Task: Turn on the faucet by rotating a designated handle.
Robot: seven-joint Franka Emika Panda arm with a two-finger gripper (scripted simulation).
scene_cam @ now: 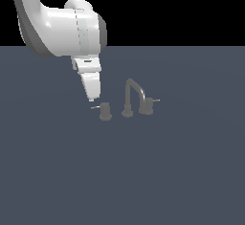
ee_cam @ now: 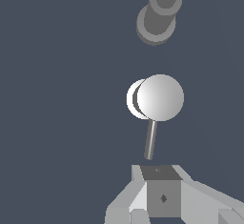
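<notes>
Exterior view: the gripper (scene_cam: 94, 98) is seen hanging tip-down from the arm (scene_cam: 62, 30), just above the free end of the pin (scene_cam: 95, 107). Contact cannot be confirmed; the fingers merge into one pale wedge. The jaw opening cannot be told from either view.

Left to right on the floor (scene_cam: 122, 171): the handle (scene_cam: 105, 111), its pin pointing to the exterior view's left; the spout (scene_cam: 134, 97), arched; the twin handle (scene_cam: 146, 106), its pin pointing to the exterior view's right. All three are small, dull grey and low in contrast.

Wrist view: the handle (ee_cam: 159, 97) is seen end-on as a bright disc, the pin (ee_cam: 151, 139) running from it toward the gripper (ee_cam: 162, 189). The pin tip stops just short of the grey block between the fingers. Nothing is seen gripped. The finger bodies are cut off at the frame edge. The spout pipe is partly cropped.
</notes>
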